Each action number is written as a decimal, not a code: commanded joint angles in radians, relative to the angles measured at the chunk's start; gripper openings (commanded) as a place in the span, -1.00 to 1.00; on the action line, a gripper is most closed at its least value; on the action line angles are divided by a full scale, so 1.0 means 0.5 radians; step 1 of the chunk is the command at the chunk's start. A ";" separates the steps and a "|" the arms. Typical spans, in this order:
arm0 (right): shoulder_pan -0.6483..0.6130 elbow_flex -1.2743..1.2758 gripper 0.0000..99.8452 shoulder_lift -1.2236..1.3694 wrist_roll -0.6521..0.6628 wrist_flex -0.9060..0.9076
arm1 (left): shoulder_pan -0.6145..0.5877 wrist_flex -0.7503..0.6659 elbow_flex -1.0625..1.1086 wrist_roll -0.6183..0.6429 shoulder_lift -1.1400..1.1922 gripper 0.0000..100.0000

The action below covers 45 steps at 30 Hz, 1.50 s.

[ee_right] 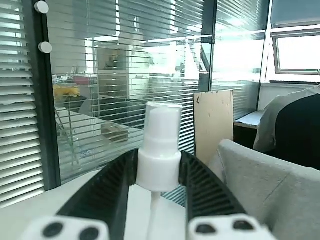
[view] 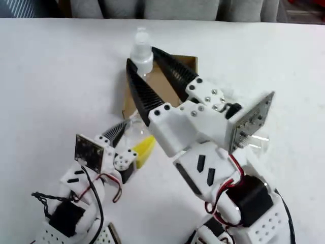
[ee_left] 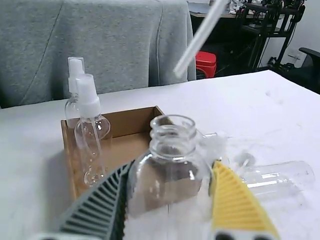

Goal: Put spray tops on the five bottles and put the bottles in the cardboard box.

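My left gripper [view: 133, 136] is shut on a clear bottle [ee_left: 172, 165] with an open neck, held upright between its grey finger and its yellow finger [ee_left: 240, 205]. Just beyond it lies the cardboard box [ee_left: 112, 114], with two capped bottles [ee_left: 91, 135] standing inside. Higher up, my right gripper [view: 142, 57] is shut on a white spray top [view: 141, 48] over the box [view: 161, 84]. In the right wrist view the spray top [ee_right: 160, 150] sits between the black fingers. Its dip tube [ee_left: 200, 37] hangs slanted above the open bottle without touching it.
A clear uncapped bottle [ee_left: 275, 177] lies on its side on the white table, right of the held bottle, and appears in the high view [view: 256, 142] beside the right arm. A grey-covered chair [ee_left: 100, 40] stands behind the table's far edge.
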 commanded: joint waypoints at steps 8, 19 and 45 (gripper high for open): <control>0.075 0.172 -0.97 0.011 0.147 -0.232 | 0.011 -0.003 -0.018 -0.009 -0.029 -0.95; 0.146 0.172 -0.97 0.094 0.184 -0.229 | 0.011 0.000 -0.012 -0.009 -0.029 -0.95; 0.044 0.500 -0.97 0.091 0.181 -0.127 | 0.011 -0.015 0.037 -0.009 -0.029 -0.95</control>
